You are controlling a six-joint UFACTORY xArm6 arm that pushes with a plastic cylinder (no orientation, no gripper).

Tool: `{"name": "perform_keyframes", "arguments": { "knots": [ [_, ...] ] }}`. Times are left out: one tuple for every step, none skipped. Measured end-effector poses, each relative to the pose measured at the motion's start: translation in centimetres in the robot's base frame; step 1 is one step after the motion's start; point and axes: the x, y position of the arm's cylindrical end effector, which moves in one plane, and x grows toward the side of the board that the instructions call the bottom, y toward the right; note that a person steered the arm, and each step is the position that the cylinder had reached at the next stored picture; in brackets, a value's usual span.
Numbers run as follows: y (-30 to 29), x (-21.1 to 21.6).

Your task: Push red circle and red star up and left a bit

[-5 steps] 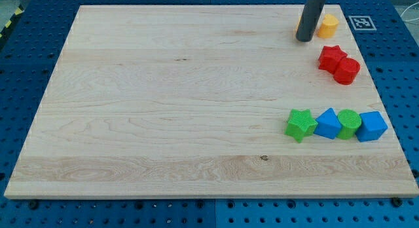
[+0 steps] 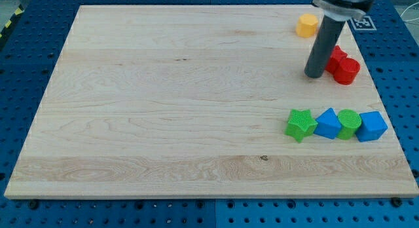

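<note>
The red circle sits near the board's right edge, touching the red star, which lies just up and left of it and is partly hidden by the rod. My tip rests on the board just left of the red star and the red circle, roughly level with the circle. I cannot tell if the rod touches the star.
A yellow block lies near the view's top, up and left of the rod. Below, a row holds a green star, a blue block, a green circle and a blue cube. A marker tag lies off the board's top right corner.
My tip moved down the view from beside the yellow blocks to beside the red star. The left yellow block now shows, and the rod hides the right one. The red blocks look unmoved.
</note>
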Motion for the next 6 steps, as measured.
{"name": "perform_keyframes", "arguments": {
  "knots": [
    [0.2, 0.2],
    [2.5, 1.4],
    [5.2, 3.3],
    [7.7, 3.7],
    [8.4, 2.8],
    [7.6, 1.4]
  ]
}}
